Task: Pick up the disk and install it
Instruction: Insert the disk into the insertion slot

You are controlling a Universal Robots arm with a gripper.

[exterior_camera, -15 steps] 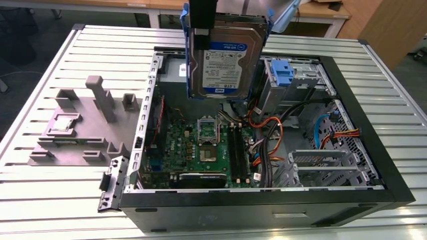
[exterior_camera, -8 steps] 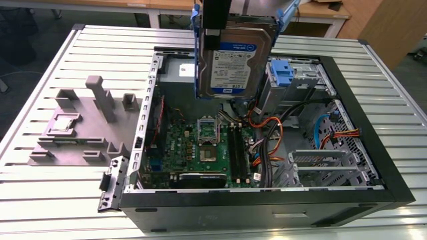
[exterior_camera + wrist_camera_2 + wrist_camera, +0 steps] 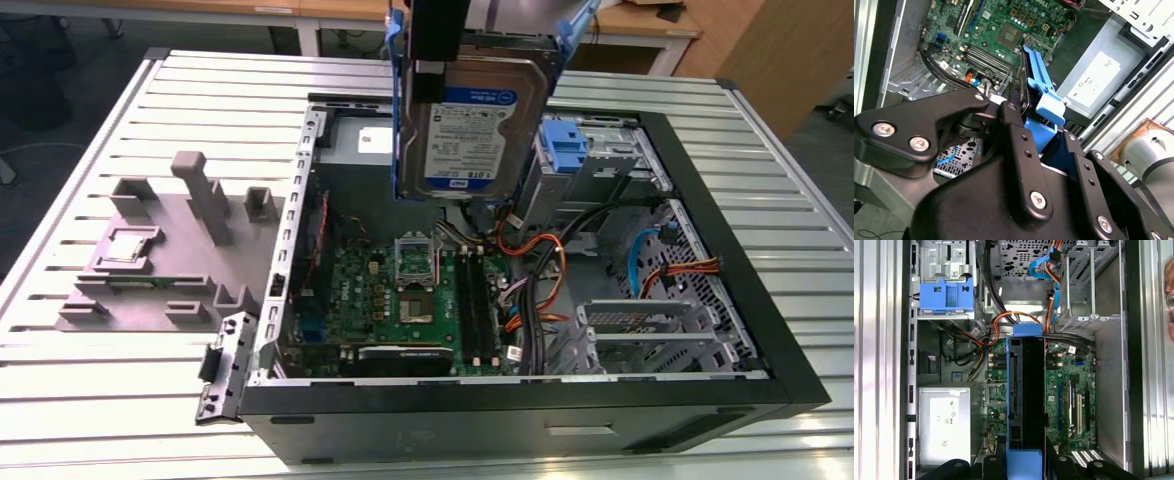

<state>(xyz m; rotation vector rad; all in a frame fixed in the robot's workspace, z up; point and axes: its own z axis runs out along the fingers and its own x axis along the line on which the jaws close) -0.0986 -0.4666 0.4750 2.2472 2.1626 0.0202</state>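
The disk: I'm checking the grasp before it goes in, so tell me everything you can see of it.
The disk is a flat silver-grey metal drive with a white-and-blue label, framed by blue plastic carrier rails. It hangs upright in the air above the open computer case and its motherboard, touching neither. The gripper is shut on it from above, black fingers on either side.
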